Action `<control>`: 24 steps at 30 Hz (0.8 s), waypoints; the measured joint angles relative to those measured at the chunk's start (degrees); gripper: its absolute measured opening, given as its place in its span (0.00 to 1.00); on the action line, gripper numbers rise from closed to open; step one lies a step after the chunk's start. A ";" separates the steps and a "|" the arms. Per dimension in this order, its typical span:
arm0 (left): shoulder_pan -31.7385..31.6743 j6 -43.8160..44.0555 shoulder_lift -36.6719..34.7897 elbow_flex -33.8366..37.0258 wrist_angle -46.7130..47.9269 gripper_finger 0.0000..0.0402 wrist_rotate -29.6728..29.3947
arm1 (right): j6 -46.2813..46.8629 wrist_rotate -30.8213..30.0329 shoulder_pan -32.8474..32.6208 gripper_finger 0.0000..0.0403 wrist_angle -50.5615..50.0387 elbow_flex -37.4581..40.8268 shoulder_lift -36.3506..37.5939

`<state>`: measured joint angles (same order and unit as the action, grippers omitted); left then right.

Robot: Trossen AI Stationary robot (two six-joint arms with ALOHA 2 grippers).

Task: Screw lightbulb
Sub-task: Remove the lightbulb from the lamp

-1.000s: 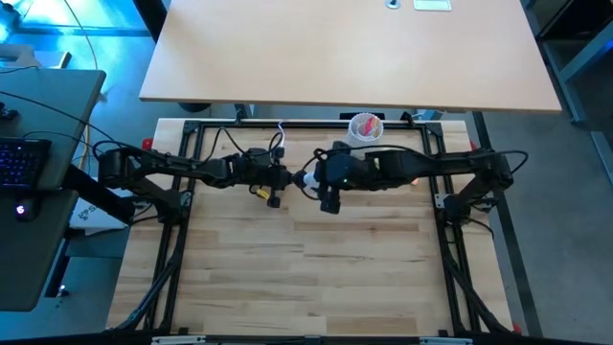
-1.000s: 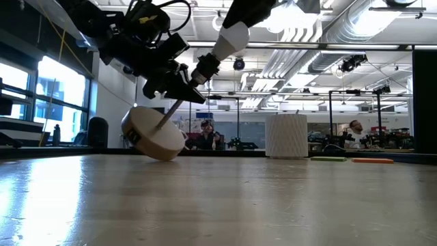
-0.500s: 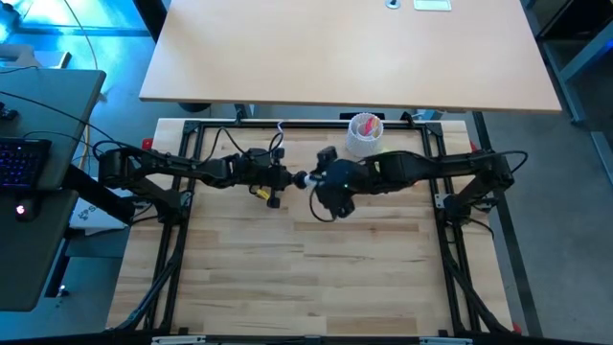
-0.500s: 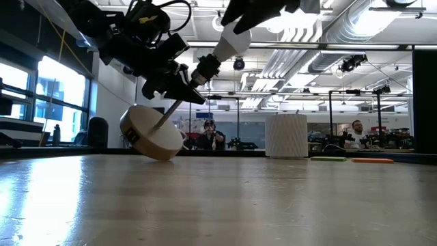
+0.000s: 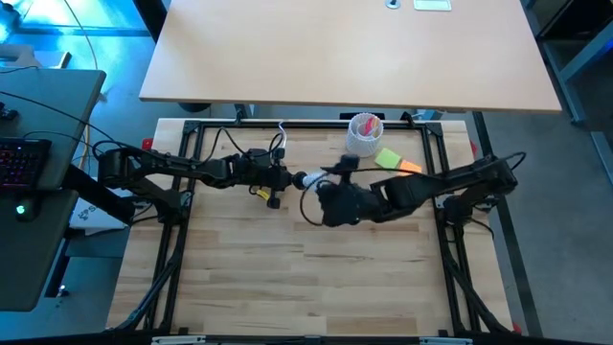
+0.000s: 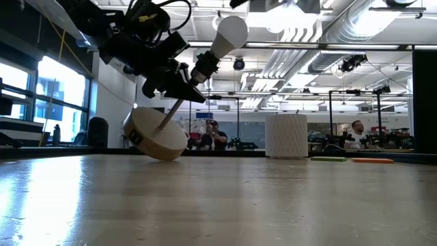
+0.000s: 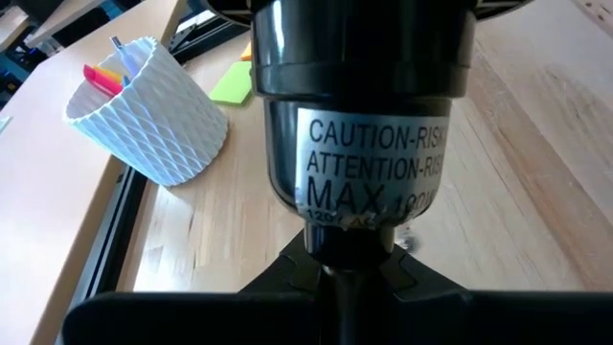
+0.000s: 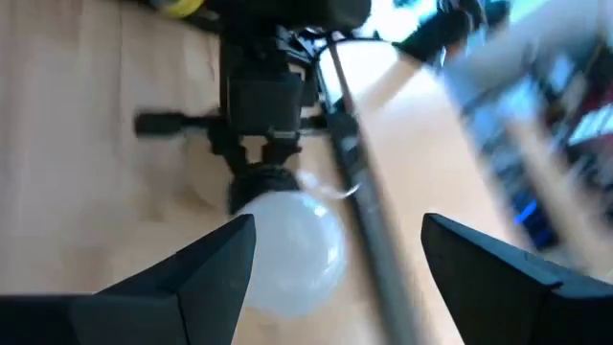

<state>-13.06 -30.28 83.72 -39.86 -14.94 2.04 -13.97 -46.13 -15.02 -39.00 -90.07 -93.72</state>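
Note:
The white lightbulb sits in a black socket. The socket tops a thin stem rising from a round wooden disc. The whole lamp is tilted, with the bulb end up and toward the table's right. My left gripper is shut on the stem. My right gripper is open, drawn back from the bulb; its fingers stand on either side without touching. In the high view it is a little nearer the table's front edge than the bulb. My left gripper pinches the thin stem just below the black socket between its two fingers. It comes from the table's left, slanting down. The lamp sits tilted in the hold, the disc below the fingers with its lower rim at the table top; whether it rests there I cannot tell.
A white perforated cup with pink contents stands at the far edge, right of centre. Green and orange notes lie beside it. People show in the room beyond the table. Bare wood spreads across the near half.
My right gripper has drawn away from the bulb toward the table's near edge and rolled at the wrist, its fingers staying open. The bulb, covered by the gripper before, now shows bare in the low view. The notes by the cup have come into sight.

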 joint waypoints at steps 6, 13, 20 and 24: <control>0.00 0.02 0.00 0.00 0.03 0.05 -0.07 | 30.46 7.49 2.40 0.73 -6.44 -0.05 0.44; -0.05 0.22 -0.02 0.00 0.21 0.05 -0.45 | 37.19 18.53 8.25 0.73 -7.94 -0.05 0.40; -0.04 0.16 -0.02 0.00 0.42 0.05 -0.37 | 23.16 25.02 10.92 0.73 -7.07 -0.05 0.12; -0.04 0.17 -0.02 0.00 0.38 0.05 -0.27 | 8.95 24.95 10.92 0.73 -6.50 -0.05 0.12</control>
<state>-13.10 -30.11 83.70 -39.86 -14.55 1.77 -5.02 -21.18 -4.10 -45.50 -90.13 -93.60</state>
